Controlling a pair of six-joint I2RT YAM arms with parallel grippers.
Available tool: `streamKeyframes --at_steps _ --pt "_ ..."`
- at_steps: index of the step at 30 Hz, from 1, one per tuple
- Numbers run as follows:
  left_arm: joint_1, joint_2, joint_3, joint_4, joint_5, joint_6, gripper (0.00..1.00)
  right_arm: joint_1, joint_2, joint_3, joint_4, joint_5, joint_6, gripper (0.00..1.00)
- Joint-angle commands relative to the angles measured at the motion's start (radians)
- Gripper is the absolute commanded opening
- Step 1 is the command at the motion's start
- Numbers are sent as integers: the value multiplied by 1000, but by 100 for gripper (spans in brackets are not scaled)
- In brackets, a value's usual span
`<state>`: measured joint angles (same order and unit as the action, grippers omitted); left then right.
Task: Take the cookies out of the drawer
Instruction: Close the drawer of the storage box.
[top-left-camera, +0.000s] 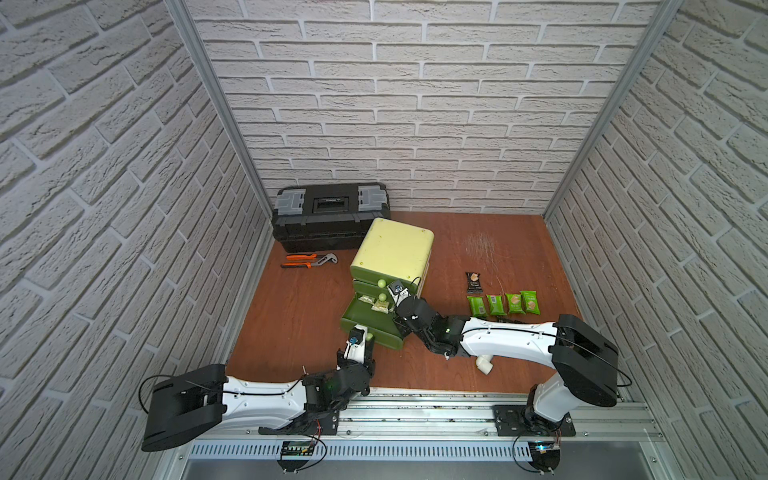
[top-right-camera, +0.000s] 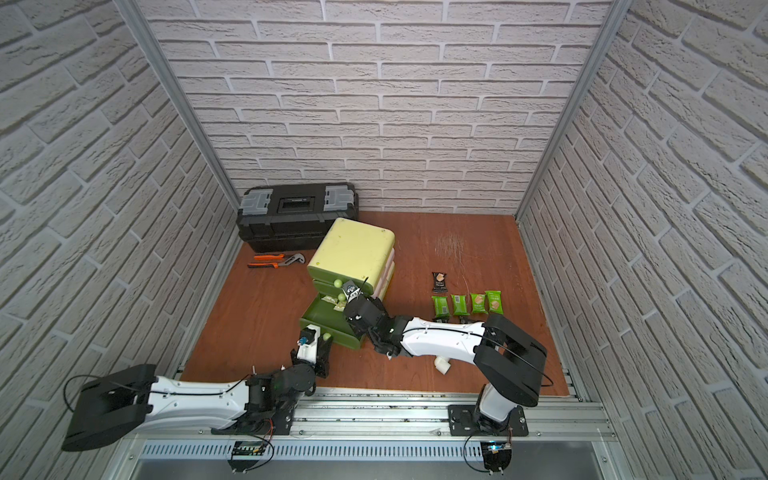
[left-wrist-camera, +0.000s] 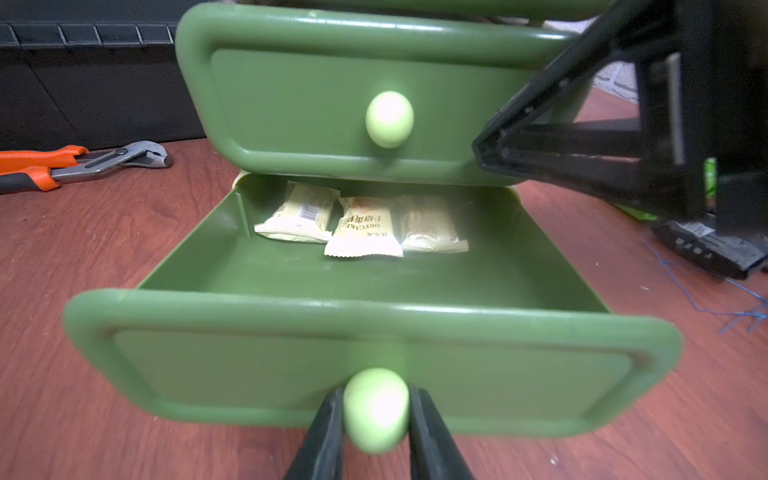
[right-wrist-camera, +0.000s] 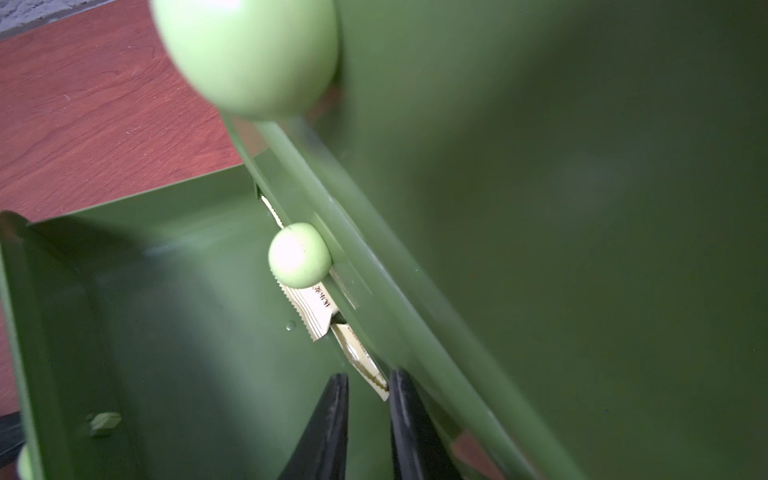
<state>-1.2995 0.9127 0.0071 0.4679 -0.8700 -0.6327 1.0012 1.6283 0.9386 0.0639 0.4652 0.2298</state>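
toolbox (top-left-camera: 330, 216) and pliers (top-left-camera: 309, 261) beside cabinet (top-left-camera: 392, 247), middle drawer (left-wrist-camera: 353, 104) overhanging beige cookies (left-wrist-camera: 361, 226)

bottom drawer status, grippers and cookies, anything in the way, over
Left gripper shut on bottom drawer knob. Right gripper narrowly open beside one beige cookie. Three beige cookies in bottom drawer. Middle drawer front overhangs them.

White brick walls (top-left-camera: 415, 104) w/ reddish wood floor (top-left-camera: 291, 316) (scratched).
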Motion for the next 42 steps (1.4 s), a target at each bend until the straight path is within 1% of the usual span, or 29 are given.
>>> streamKeyframes --at_steps 1,7,12,16,18,20,25,27,31,33,36,38,42 --pt "-6 -45 -27 -113 -18 4 24 -7 -7 10 32 8 24 23" --pt "-6 -16 -27 -97 -26 4 35 -8 -13 8 29 8 19 23" --pt "-6 -21 -27 -103 -33 -2 48 -8 -15 8 27 6 19 23" --pt "-7 -57 -24 -144 -51 -10 61 -8 -18 6 27 5 19 23" --pt "-7 -106 -20 -179 -59 -3 64 -8 -22 3 25 4 19 23" --pt "-7 -176 -8 -261 -63 -5 66 -9 -25 2 26 0 17 24" --pt "-5 -407 -5 -473 -30 -14 67 -9 -27 -1 25 -4 12 24" --pt "-4 -503 0 -538 -14 11 67 -9 -30 -4 26 -5 13 24" --pt "5 -642 21 -650 -10 37 70 -10 -35 -7 28 -10 13 24" --pt "38 -683 30 -676 14 36 70 -10 -38 -7 25 -19 8 24" --pt "124 -679 50 -676 89 17 70 -11 -42 4 5 -46 1 25" --pt "197 -643 84 -676 146 8 71 -11 -47 25 -30 -81 -12 27" --pt "373 -525 159 -651 309 -3 72 -11 -65 76 -117 -169 -55 34"
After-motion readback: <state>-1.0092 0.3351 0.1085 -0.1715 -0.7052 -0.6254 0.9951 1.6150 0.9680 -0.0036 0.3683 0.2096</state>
